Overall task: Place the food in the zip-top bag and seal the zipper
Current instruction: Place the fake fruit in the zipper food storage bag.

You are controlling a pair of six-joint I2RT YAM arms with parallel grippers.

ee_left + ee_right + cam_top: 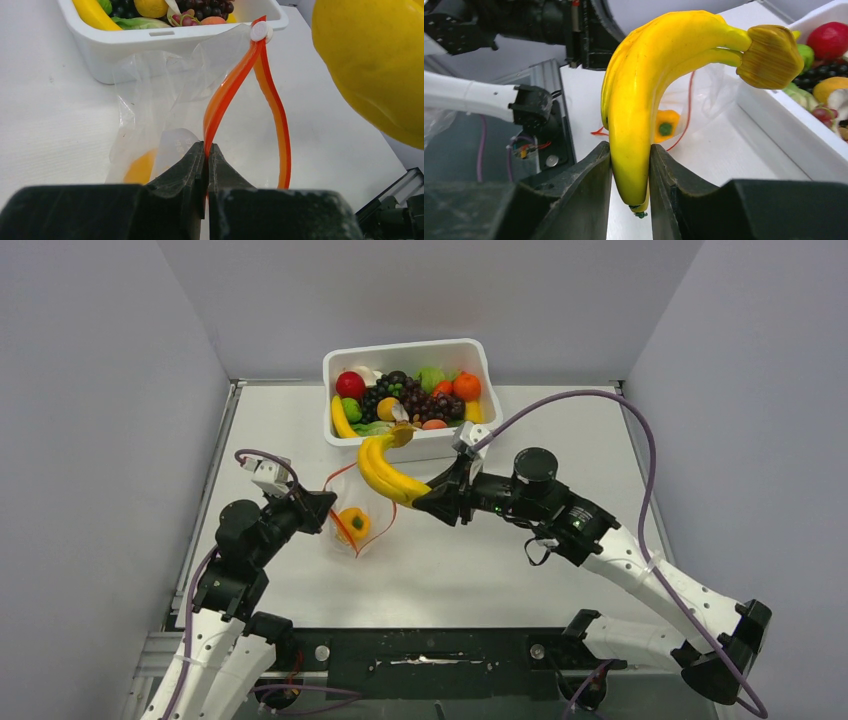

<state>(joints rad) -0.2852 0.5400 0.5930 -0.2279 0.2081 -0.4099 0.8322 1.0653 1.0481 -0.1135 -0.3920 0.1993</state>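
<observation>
Yellow banana bunch (385, 475) clamped in right jaws, arm extended leftward; left jaws pinching zipper (227, 90) of zip-top bag (150, 100).

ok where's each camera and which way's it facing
Top external: above and behind the left arm and right arm, both showing, looking down on the tub.
Left wrist: on the left arm, faces the tub past the left pincer, shut on the zipper.
Right wrist: on the right arm, faces the left arm past the right pincer, shut on the banana bunch.
Both wrist views show the bag.
</observation>
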